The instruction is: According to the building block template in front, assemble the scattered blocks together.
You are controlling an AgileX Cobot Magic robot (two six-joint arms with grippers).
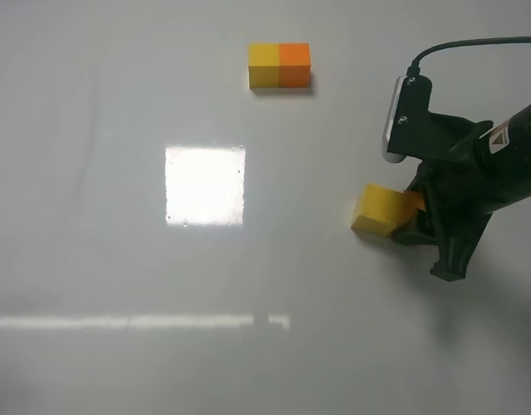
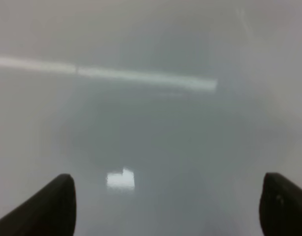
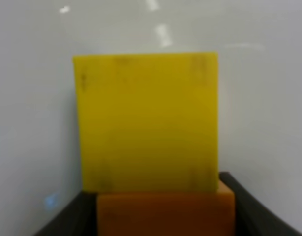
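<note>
The template [image 1: 279, 66], a joined yellow and orange bar, lies at the far middle of the table. The yellow cube [image 1: 376, 212] sits on the table at the right, touching the orange cube [image 1: 414, 202]. My right gripper [image 1: 412, 213] is shut on the orange cube, which presses against the yellow cube's side. In the right wrist view the orange cube [image 3: 166, 214] sits between the fingers [image 3: 249, 209], with the yellow cube [image 3: 146, 123] flush in front of it. My left gripper [image 2: 166, 206] is open and empty over bare table; it does not show in the high view.
The white table [image 1: 118, 173] carries a bright square glare [image 1: 205, 185] at the middle and a light streak [image 1: 136, 322] nearer the front. The right arm's cable [image 1: 473, 41] runs off the right edge.
</note>
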